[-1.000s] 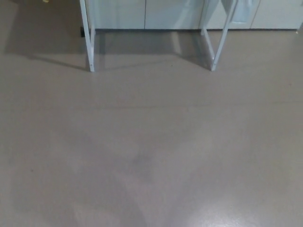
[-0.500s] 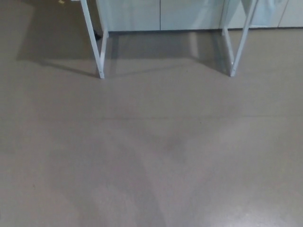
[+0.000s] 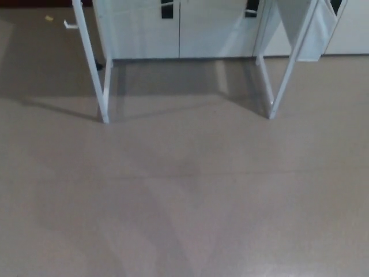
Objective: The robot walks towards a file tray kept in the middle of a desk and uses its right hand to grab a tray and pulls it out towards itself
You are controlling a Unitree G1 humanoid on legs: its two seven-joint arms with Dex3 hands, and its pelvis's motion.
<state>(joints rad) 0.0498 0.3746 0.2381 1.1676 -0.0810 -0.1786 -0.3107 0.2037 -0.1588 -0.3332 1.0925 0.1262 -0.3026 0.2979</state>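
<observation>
- Head view shows mostly bare grey-beige smooth floor [image 3: 184, 202]; no robot arm or hand anywhere in frame, so can't tell whether either hand is wide, narrow or holding anything.
- White slanted metal desk legs: left leg [image 3: 92, 63] and right leg [image 3: 288, 63], feet planted on the floor, shadows spreading behind them.
- Behind the legs, white cabinet doors with dark handles [image 3: 173, 29] along the wall; small light scrap [image 3: 49, 18] on the floor, top left.
- Change: whole picture has shifted vs half a second back. The leg feet now sit lower in frame, more of the cabinets and their handles shows up top. That's camera motion, not the furniture moving. The legs also look larger and spread wider, so likely the robot is closing in on the desk.
- File tray: not visible. Desk top is cut off above the frame edge, so the tray is presumably up there, out of view.
- Task stage, judged: approach walk only; reach, grab and pull not yet begun.
- Next need: close the remaining gap, keep centred between the two legs, and get the desktop into view before the right hand goes for the tray.
- Risk: stopping off-centre or bumping a leg.
</observation>
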